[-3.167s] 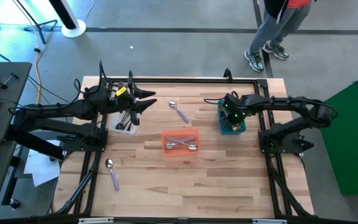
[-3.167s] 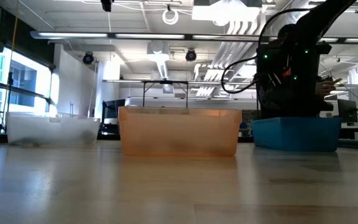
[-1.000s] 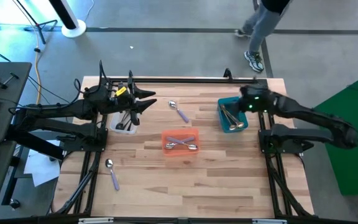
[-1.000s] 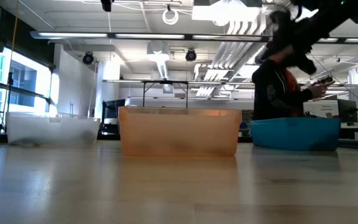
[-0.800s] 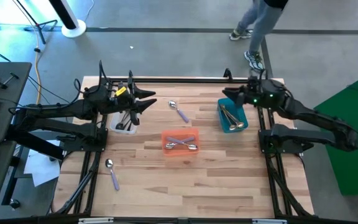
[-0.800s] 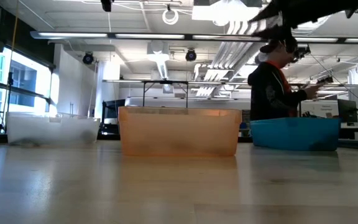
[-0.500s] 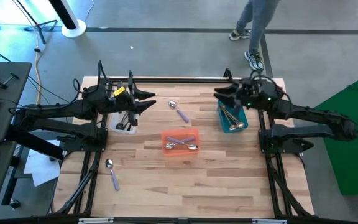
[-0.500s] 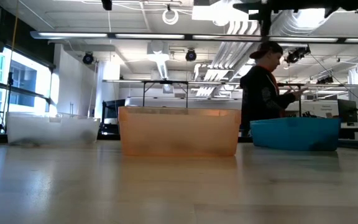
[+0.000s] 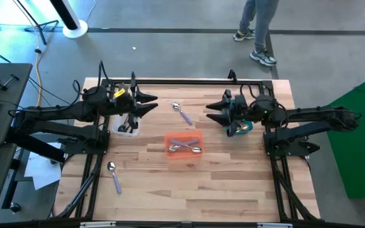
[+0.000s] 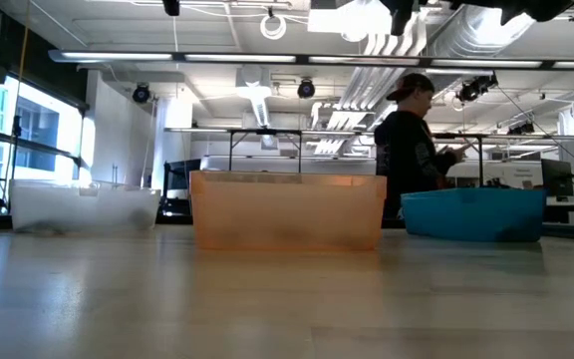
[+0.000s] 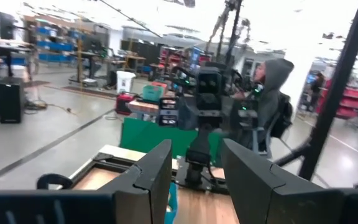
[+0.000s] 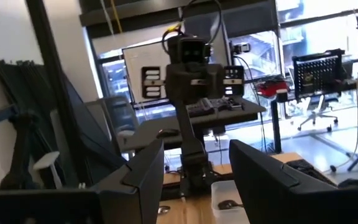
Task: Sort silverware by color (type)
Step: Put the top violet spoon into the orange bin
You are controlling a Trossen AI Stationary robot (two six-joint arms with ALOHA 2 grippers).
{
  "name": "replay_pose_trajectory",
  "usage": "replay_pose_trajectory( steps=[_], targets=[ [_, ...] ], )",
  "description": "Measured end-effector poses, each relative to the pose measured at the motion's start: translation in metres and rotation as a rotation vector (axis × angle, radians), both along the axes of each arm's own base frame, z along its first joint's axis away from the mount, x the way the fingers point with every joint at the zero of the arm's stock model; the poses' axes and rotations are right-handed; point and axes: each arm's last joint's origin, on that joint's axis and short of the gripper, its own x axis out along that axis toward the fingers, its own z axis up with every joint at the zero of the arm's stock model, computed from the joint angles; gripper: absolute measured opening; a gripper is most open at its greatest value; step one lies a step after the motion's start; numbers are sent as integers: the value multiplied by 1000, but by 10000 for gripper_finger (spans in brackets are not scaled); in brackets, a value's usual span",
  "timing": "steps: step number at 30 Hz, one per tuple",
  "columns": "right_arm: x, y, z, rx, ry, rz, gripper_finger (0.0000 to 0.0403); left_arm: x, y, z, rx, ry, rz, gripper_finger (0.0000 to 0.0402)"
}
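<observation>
Two spoons with pale lavender handles lie on the table, one (image 9: 182,113) at the far middle and one (image 9: 114,174) near the left. Two more lie crossed in the orange bin (image 9: 184,144). Black spoons stand in the clear bin (image 9: 127,124). My left gripper (image 9: 155,103) hovers open beside that bin, pointing toward the table's right. My right gripper (image 9: 210,112) hovers open over the teal bin (image 9: 243,126), pointing left, and partly hides what the bin holds. In both wrist views, nothing is between my left gripper's (image 11: 197,180) or my right gripper's (image 12: 201,180) fingers.
In the low view the clear bin (image 10: 83,209), orange bin (image 10: 287,209) and teal bin (image 10: 476,214) stand in a row, with my right arm (image 10: 466,10) high above them. A person (image 10: 407,140) walks beyond the table's far edge. Bare wood fills the table's near half.
My right gripper has swung from the teal bin's far right corner toward the table's left, turning level, and now hangs over the bin, pointing at my left gripper. It has opened. The person behind the table has walked on.
</observation>
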Motion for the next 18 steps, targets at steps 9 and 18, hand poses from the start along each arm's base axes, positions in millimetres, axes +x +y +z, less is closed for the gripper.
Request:
replay_pose_trajectory(
  steps=[9,18],
  targets=[
    [0,-2,-2,34,17,-48,167,1,-2,-8,35,87,-52,131],
    [1,-2,-4,35,39,-49,167,1,-1,-13,38,136,-50,131]
  ],
)
